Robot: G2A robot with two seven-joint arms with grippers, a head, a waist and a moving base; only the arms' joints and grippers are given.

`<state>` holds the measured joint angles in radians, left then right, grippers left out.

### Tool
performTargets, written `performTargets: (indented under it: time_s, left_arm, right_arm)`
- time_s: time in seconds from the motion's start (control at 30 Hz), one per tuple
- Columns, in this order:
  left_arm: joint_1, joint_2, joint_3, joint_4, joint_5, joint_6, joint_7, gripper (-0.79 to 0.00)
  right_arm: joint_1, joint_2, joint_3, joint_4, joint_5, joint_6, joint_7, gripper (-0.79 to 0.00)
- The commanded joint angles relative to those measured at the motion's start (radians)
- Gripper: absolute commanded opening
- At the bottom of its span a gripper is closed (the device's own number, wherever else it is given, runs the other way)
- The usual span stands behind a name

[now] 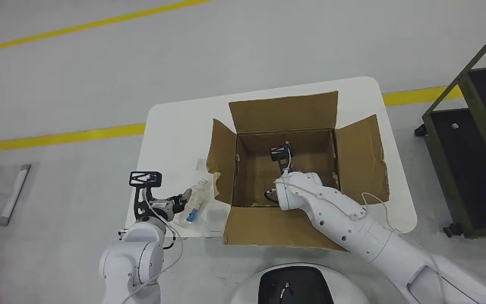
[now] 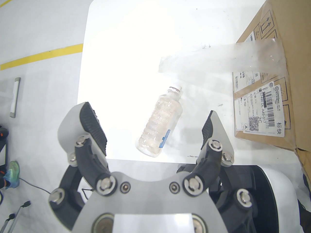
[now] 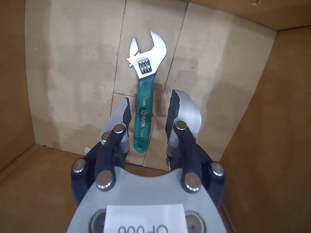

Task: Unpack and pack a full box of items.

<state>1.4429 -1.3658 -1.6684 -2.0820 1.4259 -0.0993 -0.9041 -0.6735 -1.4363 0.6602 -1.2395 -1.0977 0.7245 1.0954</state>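
Observation:
An open cardboard box (image 1: 357, 156) stands on the white table (image 1: 182, 129). On the box floor (image 3: 73, 61) lies an adjustable wrench (image 3: 145, 56) with a green handle. My right gripper (image 3: 150, 100) is down inside the box, open, with one finger on each side of the handle; one pad looks close to touching it. A clear plastic bottle (image 2: 160, 127) lies on its side on the table left of the box, near the front edge (image 1: 196, 201). Over that bottle hangs my left gripper (image 2: 148, 111), open and holding nothing.
A clear plastic sheet (image 2: 218, 56) lies on the table and laps onto the box's left flap (image 2: 267, 73). All the box flaps are folded outward. A dark metal rack (image 1: 459, 152) stands on the floor to the right of the table.

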Motion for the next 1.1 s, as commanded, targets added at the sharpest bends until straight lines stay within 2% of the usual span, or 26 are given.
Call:
performTargets:
  time_s: [0.0,0.03,0.1,0.27,0.57,0.8,0.83,0.87,0.9,1.07]
  left_arm:
    - [0.0,0.0,0.0,0.0,0.0,0.0,0.0,0.0]
    - [0.0,0.0,0.0,0.0,0.0,0.0,0.0,0.0]
    - [0.0,0.0,0.0,0.0,0.0,0.0,0.0,0.0]
    - [0.0,0.0,0.0,0.0,0.0,0.0,0.0,0.0]
    - [0.0,0.0,0.0,0.0,0.0,0.0,0.0,0.0]
    - [0.0,0.0,0.0,0.0,0.0,0.0,0.0,0.0]
    - [0.0,0.0,0.0,0.0,0.0,0.0,0.0,0.0]
    - [0.0,0.0,0.0,0.0,0.0,0.0,0.0,0.0]
    - [0.0,0.0,0.0,0.0,0.0,0.0,0.0,0.0]
    - [0.0,0.0,0.0,0.0,0.0,0.0,0.0,0.0]
  right_arm:
    - [-0.001,-0.005,0.001,0.01,-0.002,0.002,-0.002,-0.434]
    - [-0.002,-0.008,0.003,0.014,-0.001,0.003,-0.003,-0.44]
    - [-0.004,-0.013,0.006,0.025,0.0,0.001,-0.005,-0.52]
    - [-0.004,-0.025,0.015,0.049,0.002,-0.004,-0.008,-0.489]
    - [-0.004,-0.043,0.032,0.076,-0.01,-0.016,-0.009,-0.486]
    - [-0.007,-0.054,0.047,0.092,-0.019,-0.029,-0.005,-0.523]
    - [-0.007,-0.055,0.048,0.093,-0.02,-0.031,-0.004,-0.56]
    - [-0.008,-0.057,0.05,0.093,-0.02,-0.036,-0.003,-0.76]
    - [-0.009,-0.058,0.053,0.093,-0.018,-0.045,-0.004,-0.785]
    - [-0.013,-0.062,0.075,0.081,-0.023,-0.051,-0.009,-0.785]
